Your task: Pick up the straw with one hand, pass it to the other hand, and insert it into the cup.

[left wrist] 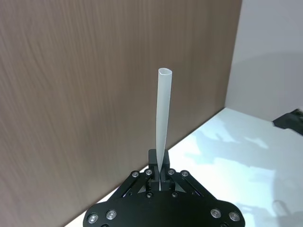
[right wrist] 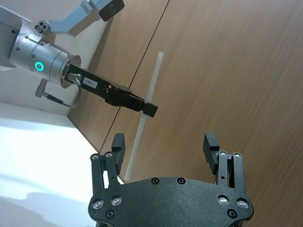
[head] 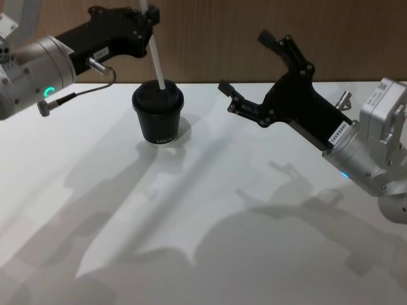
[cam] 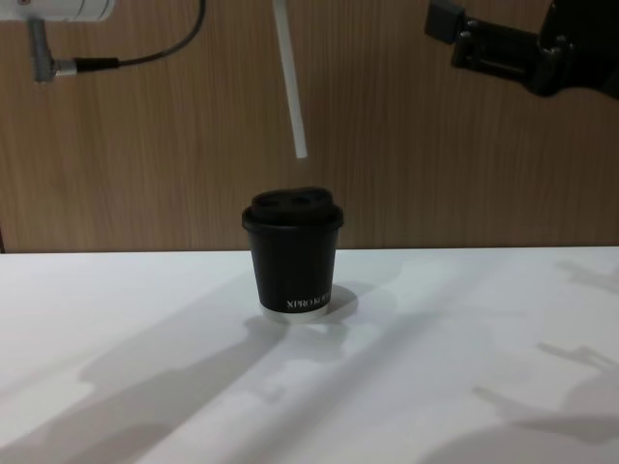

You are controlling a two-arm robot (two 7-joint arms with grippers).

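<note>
**Two jaws, one straw: left pair clamped, right pair spread wide**

Both of my arms are hanging above the white table, and just one of them is carrying anything. My left gripper is pinching the straw between its short black fingers, and the jaws are pressing together on it with no gap showing. The straw is crossing the fingertips. One part is sticking out above the jaws, and the longer part is hanging down below them, leaning a little off upright.

Directly under those jaws the cup is standing upright on the table with its domed lid on. In the chest view the straw's lower end is floating over the lid, clear of it, with wooden wall showing between the two. My left arm is reaching in level from the side. Its silver wrist is glowing with a green ring, and a black cable is looping beneath it.

My right gripper is holding nothing and touching nothing. Its jaws are standing far apart, and the two fingers are splayed into a wide fork. It is hovering off the table, well to the side of the cup, angled upward. The open fork is facing the straw and the left jaws across the gap.
</note>
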